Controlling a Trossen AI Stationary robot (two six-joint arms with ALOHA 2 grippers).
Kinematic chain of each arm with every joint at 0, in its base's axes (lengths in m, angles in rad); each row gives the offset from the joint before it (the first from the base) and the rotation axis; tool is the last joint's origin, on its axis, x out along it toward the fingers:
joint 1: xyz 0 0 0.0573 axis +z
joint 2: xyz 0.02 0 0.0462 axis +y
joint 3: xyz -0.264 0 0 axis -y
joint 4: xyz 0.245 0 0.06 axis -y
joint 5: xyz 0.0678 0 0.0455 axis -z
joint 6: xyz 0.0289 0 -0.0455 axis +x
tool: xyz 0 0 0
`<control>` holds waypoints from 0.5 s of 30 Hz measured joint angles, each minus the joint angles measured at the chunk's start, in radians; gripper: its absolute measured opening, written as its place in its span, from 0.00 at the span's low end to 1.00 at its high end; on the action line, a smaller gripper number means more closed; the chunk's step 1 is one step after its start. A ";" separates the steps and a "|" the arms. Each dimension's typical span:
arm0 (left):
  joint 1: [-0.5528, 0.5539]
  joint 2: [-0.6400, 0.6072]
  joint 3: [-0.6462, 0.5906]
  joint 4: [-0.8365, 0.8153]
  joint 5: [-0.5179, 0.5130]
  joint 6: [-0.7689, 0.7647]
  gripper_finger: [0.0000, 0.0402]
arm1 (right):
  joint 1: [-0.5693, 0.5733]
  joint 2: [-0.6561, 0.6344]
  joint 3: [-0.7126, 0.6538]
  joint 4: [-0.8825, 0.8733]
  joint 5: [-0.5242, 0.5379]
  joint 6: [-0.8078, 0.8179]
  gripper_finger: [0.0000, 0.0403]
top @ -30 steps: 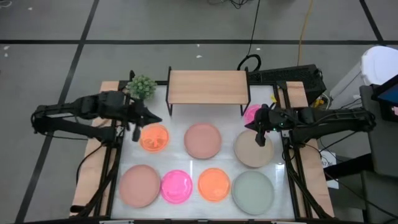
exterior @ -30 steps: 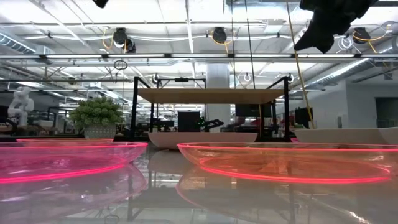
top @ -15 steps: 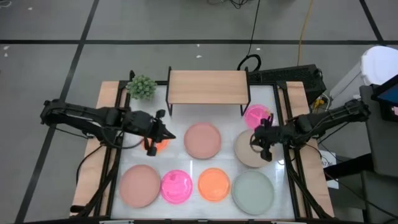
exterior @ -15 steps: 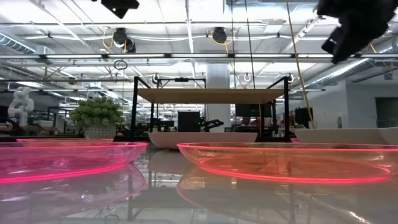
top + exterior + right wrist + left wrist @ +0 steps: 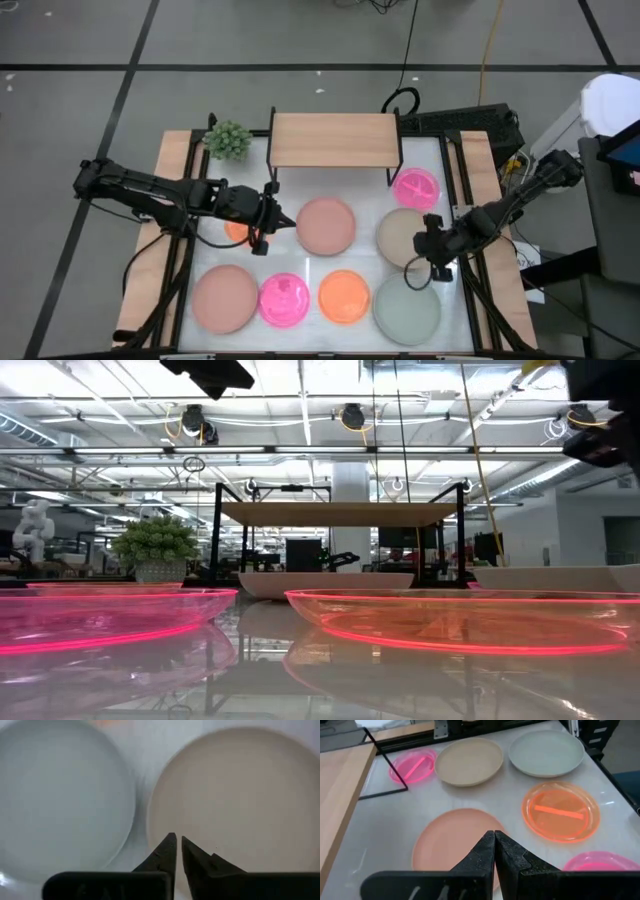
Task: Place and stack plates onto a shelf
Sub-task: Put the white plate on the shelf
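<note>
Seen from its own wrist, the left gripper (image 5: 494,851) is clenched with nothing between its fingers, hanging over the near edge of the dusty pink plate (image 5: 454,844). Just past that plate on one side lies an orange plate (image 5: 561,810); farther on sit the beige plate (image 5: 469,761), the grey-green plate (image 5: 546,753) and a magenta plate (image 5: 412,765) beside a shelf leg. The right wrist view shows what the high view cannot: the right gripper (image 5: 176,851) is all but clenched, only a thin slit between its fingers, empty, hanging over the gap between the grey-green plate and the beige one.

From above, another orange plate (image 5: 236,228) peeks out beneath the left arm. The shelf (image 5: 334,138) stands beyond both grippers at the counter's (image 5: 362,264) far edge, its board bare; every plate seen lies single on the counter, none stacked. No view shows a plate under the shelf.

Against half a second ago, the left gripper has travelled toward the centre pink plate, and the right gripper has pulled back toward the grey-green one.
</note>
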State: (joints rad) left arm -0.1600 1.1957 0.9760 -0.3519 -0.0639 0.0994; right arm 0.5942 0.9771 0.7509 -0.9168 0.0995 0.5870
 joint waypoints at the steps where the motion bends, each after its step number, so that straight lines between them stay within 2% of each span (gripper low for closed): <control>1: 0.000 -0.001 0.000 0.003 0.000 -0.001 0.04 | 0.018 0.008 0.000 -0.003 0.000 0.000 0.08; 5: 0.000 -0.002 0.000 0.013 0.000 -0.006 0.04 | 0.092 0.041 0.000 -0.001 0.007 -0.062 0.17; 9: -0.005 -0.002 0.000 0.017 0.000 -0.006 0.04 | 0.117 0.087 0.000 -0.002 0.031 -0.077 0.25; 15: -0.006 -0.002 0.000 0.014 0.001 -0.004 0.04 | 0.122 0.170 0.000 -0.001 0.027 -0.079 0.30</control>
State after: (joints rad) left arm -0.1665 1.1938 0.9760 -0.3380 -0.0628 0.0951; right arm 0.7158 1.1470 0.7509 -0.9177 0.1269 0.5079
